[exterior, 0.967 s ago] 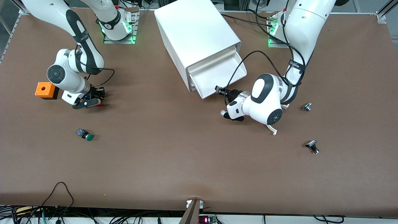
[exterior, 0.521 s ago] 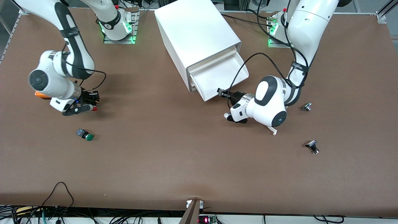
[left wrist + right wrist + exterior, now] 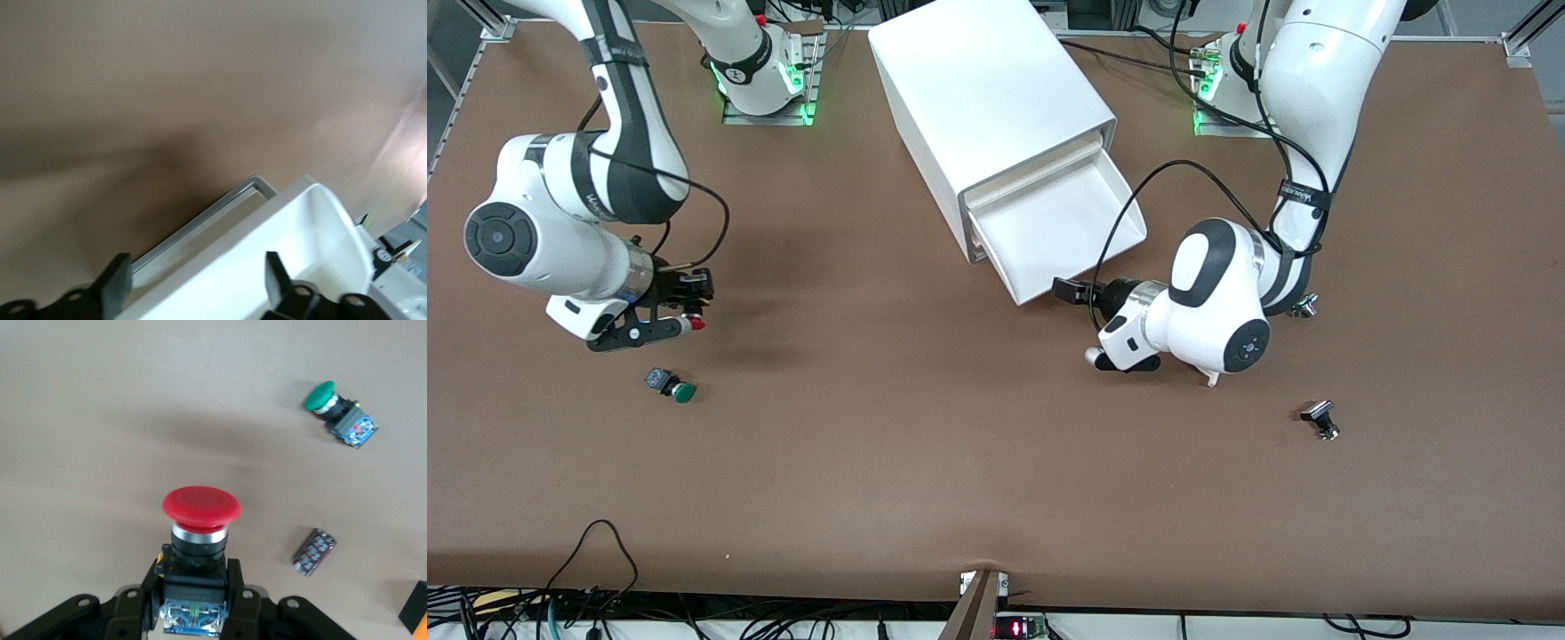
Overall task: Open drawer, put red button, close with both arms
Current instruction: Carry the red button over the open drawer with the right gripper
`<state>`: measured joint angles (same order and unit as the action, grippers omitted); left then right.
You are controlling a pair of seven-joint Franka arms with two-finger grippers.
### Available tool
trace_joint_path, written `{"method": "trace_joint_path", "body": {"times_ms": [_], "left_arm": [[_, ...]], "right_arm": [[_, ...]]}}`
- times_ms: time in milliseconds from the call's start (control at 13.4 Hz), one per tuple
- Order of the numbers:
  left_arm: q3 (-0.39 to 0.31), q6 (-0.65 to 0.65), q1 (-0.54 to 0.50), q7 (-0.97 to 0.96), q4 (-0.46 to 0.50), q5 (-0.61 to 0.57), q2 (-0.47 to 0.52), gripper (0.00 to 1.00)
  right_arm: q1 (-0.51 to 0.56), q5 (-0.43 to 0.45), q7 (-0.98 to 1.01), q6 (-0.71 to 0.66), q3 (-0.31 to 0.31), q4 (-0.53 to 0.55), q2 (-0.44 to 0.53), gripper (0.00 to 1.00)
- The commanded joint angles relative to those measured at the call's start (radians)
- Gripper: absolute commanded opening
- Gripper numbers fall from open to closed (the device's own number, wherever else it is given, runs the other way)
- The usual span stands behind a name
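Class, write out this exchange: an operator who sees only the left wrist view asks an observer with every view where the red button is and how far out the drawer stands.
Operator: My left gripper is open astride the drawer's front wall. Where is the red button?
Observer: The right gripper is shut on the red button, up over the table toward the right arm's end.
Operator: How far out is the drawer?
Observer: In the front view it stands partly out of the cabinet, and nothing shows in the part that is out.
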<state>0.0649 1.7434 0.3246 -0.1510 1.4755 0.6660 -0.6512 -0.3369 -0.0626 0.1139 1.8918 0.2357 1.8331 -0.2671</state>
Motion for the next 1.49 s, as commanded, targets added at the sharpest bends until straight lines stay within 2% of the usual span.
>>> {"method": "trace_joint_path", "body": {"times_ms": [0, 149, 372, 521, 967, 1116, 1265, 1414], "left_arm": [[-0.013, -0.044, -0.033, -0.074, -0.040, -0.020, 0.030, 0.99], [-0.054, -0.042, -0.035, -0.119, -0.040, -0.025, 0.056, 0.99], [-0.065, -0.041, -0.036, -0.258, -0.092, -0.193, 0.067, 0.99], [-0.077, -0.039, -0.036, -0.330, -0.093, -0.290, 0.080, 0.99], [-0.082, -0.039, -0.078, -0.394, -0.093, -0.460, 0.128, 0.99], [-0.082, -0.033, -0.084, -0.400, -0.093, -0.488, 0.133, 0.99], [-0.082, -0.032, -0.088, -0.400, -0.093, -0.511, 0.133, 0.99], [-0.080, -0.030, -0.087, -0.403, -0.092, -0.534, 0.131, 0.99]], "right_arm": [[-0.045, -0.069, -0.071, -0.107, 0.007, -0.112, -0.029, 0.10], [-0.092, -0.127, -0.144, -0.143, 0.007, -0.146, -0.029, 0.10], [-0.197, -0.177, -0.340, -0.157, 0.005, -0.192, -0.029, 0.10], [-0.275, -0.235, -0.498, -0.145, 0.005, -0.215, -0.053, 0.10], [-0.479, -0.255, -0.902, -0.138, 0.005, -0.526, -0.266, 0.10], [-0.517, -0.278, -0.986, -0.096, 0.005, -0.587, -0.303, 0.10], [-0.559, -0.331, -1.072, -0.013, 0.005, -0.595, -0.319, 0.10], [-0.623, -0.333, -1.164, 0.055, 0.007, -0.595, -0.339, 0.10]]}}
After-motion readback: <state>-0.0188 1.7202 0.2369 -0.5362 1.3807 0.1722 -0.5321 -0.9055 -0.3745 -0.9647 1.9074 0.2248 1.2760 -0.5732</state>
